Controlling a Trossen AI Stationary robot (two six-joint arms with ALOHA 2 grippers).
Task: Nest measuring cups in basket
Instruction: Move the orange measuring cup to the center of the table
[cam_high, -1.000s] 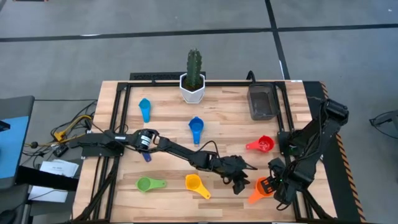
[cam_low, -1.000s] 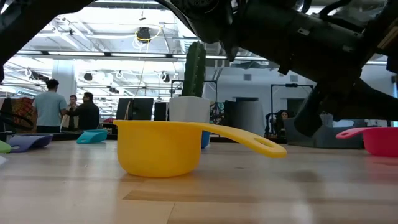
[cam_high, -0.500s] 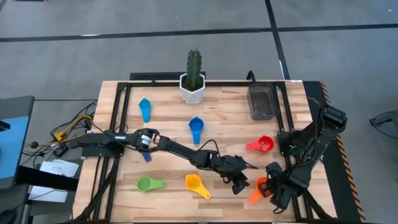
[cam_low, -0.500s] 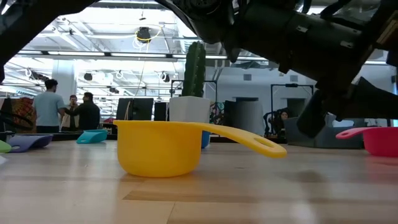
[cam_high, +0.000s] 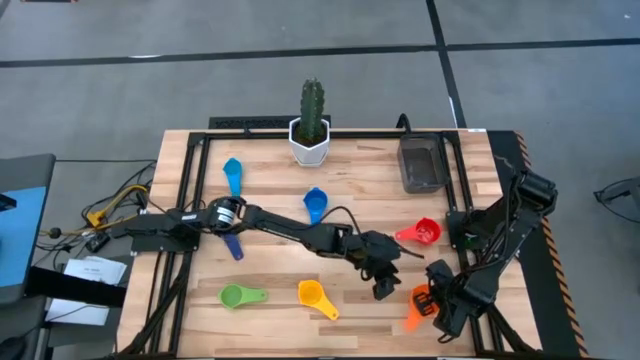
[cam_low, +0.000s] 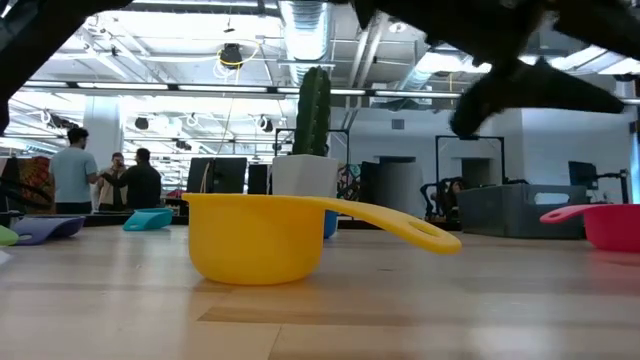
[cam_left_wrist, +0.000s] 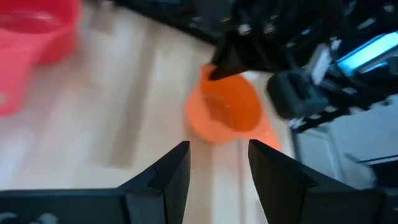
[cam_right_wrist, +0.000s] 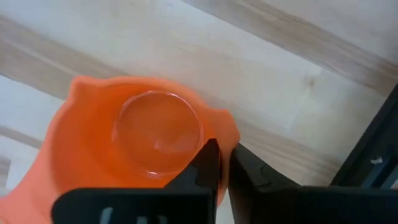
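Note:
The orange measuring cup (cam_high: 418, 305) stands near the table's front right, with my right gripper (cam_high: 432, 300) shut on it from above. My left gripper (cam_high: 385, 285) hangs open and empty just left of that cup, above the table; its wrist view looks down at the orange cup (cam_left_wrist: 227, 112). The red cup (cam_high: 420, 233), blue cup (cam_high: 315, 205), light blue cup (cam_high: 233, 175), dark blue cup (cam_high: 234, 246), green cup (cam_high: 240, 296) and yellow cup (cam_high: 315, 297) lie apart on the wood, mouths up. The dark grey basket (cam_high: 423, 165) stands at the far right. My right gripper pinches the orange cup's rim (cam_right_wrist: 225, 144) on the side away from its handle. One finger (cam_right_wrist: 208, 163) is inside the bowl and the other (cam_right_wrist: 249, 171) outside. The fingers point straight down. The cup sits upright, mouth up, seemingly with its bottom on the table.
A white hexagonal pot with a cactus (cam_high: 311, 140) stands at the far middle edge. Black frame rails (cam_high: 455, 190) run beside the basket and along the table's sides. Bare wood lies between the red cup and the basket. People stand in the room beyond the table (cam_low: 105, 180).
My left gripper has risen from just above the table beside the orange cup, still open and empty, and its arm has lifted out of the low view's foreground. The cups have kept their places.

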